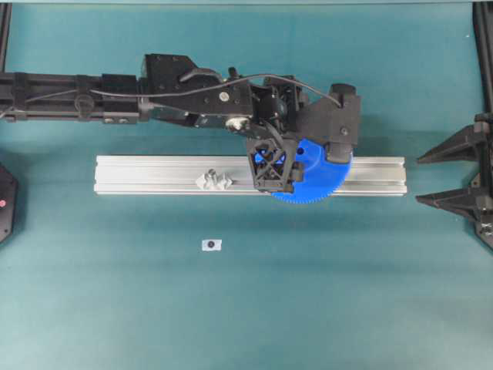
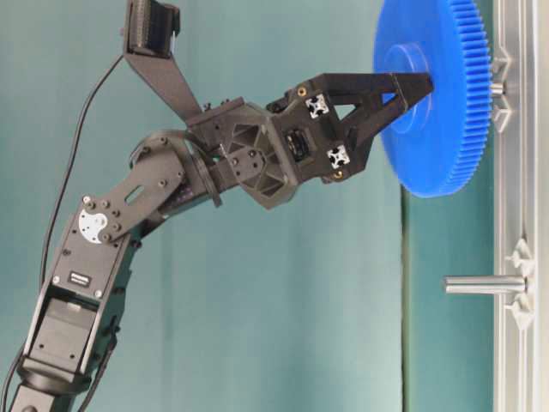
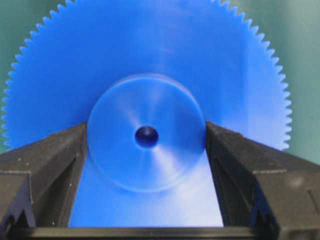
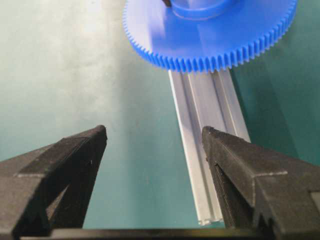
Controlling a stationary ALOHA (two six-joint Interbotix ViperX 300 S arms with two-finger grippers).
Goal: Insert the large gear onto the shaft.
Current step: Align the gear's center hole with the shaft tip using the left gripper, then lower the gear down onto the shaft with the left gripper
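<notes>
Left wrist view fills with the large gear (image 3: 150, 100) — the left gripper (image 3: 146, 145) is clamped on its raised hub, one finger (image 3: 50, 160) on each side. At upper right of the table-level view the gear sits at the shaft (image 2: 497, 87), just beside the aluminium rail (image 2: 515, 206). Lower right, a second pin (image 2: 483, 284) stands bare. The right gripper (image 4: 154, 135) hangs with jaws apart — holding nothing.
</notes>
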